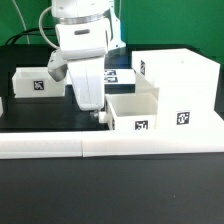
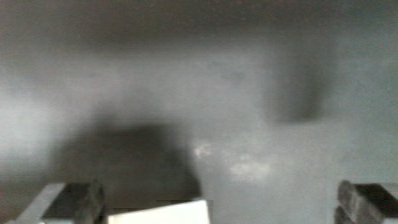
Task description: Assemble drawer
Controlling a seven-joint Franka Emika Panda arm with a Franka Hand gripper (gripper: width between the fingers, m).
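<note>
Now arm [image 1: 84, 55] low over black counter [image 1: 30, 115], jaws apart, tips just beside near tray [image 1: 133, 108], on exterior view's left of it. Tray partly inside big shell [image 1: 178, 85]. Second tray [image 1: 33, 82] well apart, far left. Border bar [image 1: 100, 148] runs along front. Wrist view blurred, fingers [image 2: 71, 203] at corners

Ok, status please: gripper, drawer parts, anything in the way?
Gripper open, low beside near tray. Near tray partly inside shell; other tray apart, exterior view's left. Nothing seen in the way.
</note>
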